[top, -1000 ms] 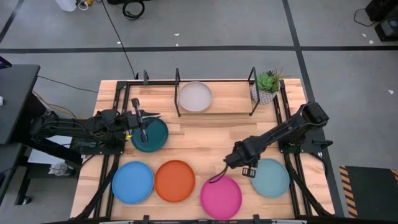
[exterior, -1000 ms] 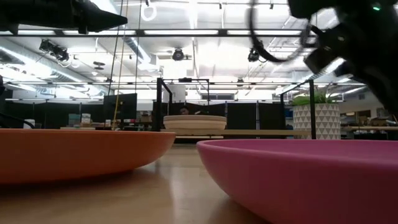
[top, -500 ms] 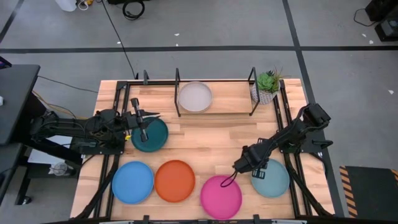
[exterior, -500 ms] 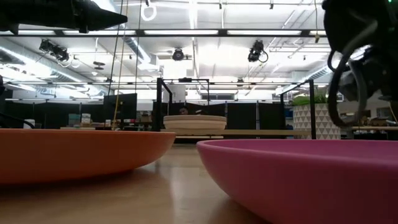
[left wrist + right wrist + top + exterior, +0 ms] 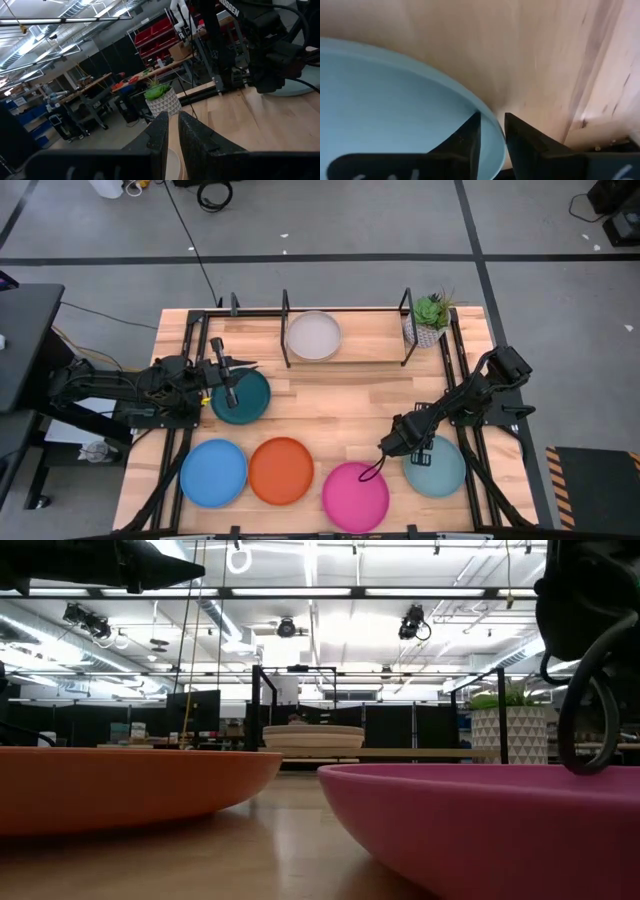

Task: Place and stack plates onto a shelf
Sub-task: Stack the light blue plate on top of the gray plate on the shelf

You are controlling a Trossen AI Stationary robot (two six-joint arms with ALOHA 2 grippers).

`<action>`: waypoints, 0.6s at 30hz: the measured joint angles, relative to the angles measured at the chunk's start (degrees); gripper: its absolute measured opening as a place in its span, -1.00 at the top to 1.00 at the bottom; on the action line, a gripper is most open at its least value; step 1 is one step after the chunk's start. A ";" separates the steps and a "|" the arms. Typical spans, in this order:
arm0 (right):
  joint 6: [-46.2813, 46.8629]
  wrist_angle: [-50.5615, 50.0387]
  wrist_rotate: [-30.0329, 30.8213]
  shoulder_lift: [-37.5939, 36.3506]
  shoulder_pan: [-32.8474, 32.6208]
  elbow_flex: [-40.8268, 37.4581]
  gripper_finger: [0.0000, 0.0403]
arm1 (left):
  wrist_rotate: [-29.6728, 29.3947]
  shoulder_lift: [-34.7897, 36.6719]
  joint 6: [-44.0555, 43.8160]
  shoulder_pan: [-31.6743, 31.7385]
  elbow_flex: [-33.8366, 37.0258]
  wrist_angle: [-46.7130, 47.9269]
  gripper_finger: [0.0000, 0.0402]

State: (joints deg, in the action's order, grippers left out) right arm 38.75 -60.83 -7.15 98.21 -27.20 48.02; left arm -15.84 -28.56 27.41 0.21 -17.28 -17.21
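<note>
My right gripper (image 5: 405, 448) (image 5: 492, 130) is down at the far rim of the light teal plate (image 5: 437, 467), near the table's right front, and is closing on it. My left gripper (image 5: 252, 366) (image 5: 172, 131) hangs shut and level above the dark teal plate (image 5: 243, 398), touching nothing. The blue (image 5: 213, 472), orange (image 5: 281, 470) and pink (image 5: 355, 496) plates lie flat in a row along the near edge. A pale plate (image 5: 314, 336) sits on the wooden floor of the shelf (image 5: 370, 352). I see no terracotta plate. My right gripper is closing on the light teal plate's rim (image 5: 489, 116) at its far side. One finger (image 5: 469, 142) is over the plate's inside and the other (image 5: 525, 145) is outside, over the wood. The fingers come from above, pointing down. The plate lies flat on the table.
A small potted plant (image 5: 430, 318) stands at the shelf's right end. The shelf's black posts (image 5: 287, 330) rise at the far edge. Bare wood (image 5: 330, 405) lies between the shelf and the row of plates. The pink plate is close beside the right gripper.
My right gripper has moved toward the near edge and to the right, from beside the pink plate down onto the light teal plate's far rim, and has slowed there. No plate has moved.
</note>
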 joint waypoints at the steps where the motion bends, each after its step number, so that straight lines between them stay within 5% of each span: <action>1: -0.29 0.08 -0.01 0.00 0.00 -0.07 0.57 | 0.00 0.00 -0.06 0.00 0.00 0.00 0.75; 10: -3.08 -0.21 -1.27 0.00 0.68 -0.10 0.85 | 0.01 0.00 -0.19 0.00 0.00 0.00 0.75; 18: -5.51 -2.33 -2.51 0.10 2.59 1.53 0.88 | 0.01 0.00 -0.99 0.00 0.00 0.04 0.75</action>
State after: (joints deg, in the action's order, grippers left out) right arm 33.25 -63.16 -9.66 98.32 -24.61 49.55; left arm -15.84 -28.56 26.42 0.21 -17.28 -17.17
